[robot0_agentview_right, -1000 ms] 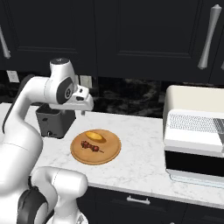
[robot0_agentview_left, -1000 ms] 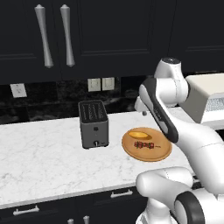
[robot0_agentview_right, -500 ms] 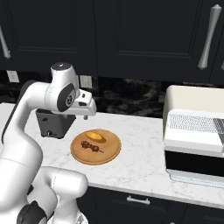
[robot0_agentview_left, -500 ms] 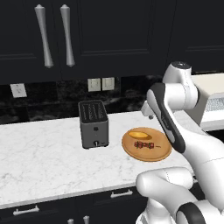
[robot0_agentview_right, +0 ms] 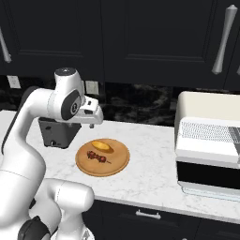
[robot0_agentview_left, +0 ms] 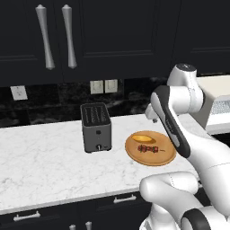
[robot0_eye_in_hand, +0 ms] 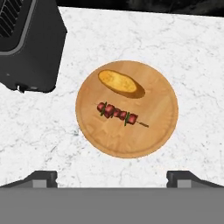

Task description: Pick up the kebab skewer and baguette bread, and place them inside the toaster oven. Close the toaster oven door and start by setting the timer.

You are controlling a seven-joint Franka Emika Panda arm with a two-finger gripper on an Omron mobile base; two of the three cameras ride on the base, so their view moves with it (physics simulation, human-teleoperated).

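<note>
The kebab skewer [robot0_eye_in_hand: 118, 113] lies across the middle of a round wooden plate [robot0_eye_in_hand: 155, 131], with the golden baguette bread [robot0_eye_in_hand: 121, 83] just beyond it. Both also show on the plate from the base, as the skewer [robot0_agentview_right: 97, 157] and the bread [robot0_agentview_right: 102, 146]. My gripper [robot0_eye_in_hand: 112, 178] hangs well above the plate's near rim, open, with its fingertips [robot0_eye_in_hand: 41, 177] far apart and nothing between them. From the right base view the gripper [robot0_agentview_right: 92, 123] hovers over the plate's back edge. The cream toaster oven [robot0_agentview_right: 206, 108] stands at the right, and its black door [robot0_agentview_right: 206, 174] seems folded down.
A dark grey two-slot toaster [robot0_agentview_left: 95, 127] stands left of the plate [robot0_agentview_left: 152, 157] on the white marble counter [robot0_agentview_left: 40, 166]. Black cabinets with silver handles hang above. The arm's upper link [robot0_agentview_left: 173, 121] crosses over the plate's right side in the left base view.
The arm has swung, with its elbow moving right in the left base view. The hand has dipped slightly over the plate's back edge. The plate, bread and skewer have not moved.
</note>
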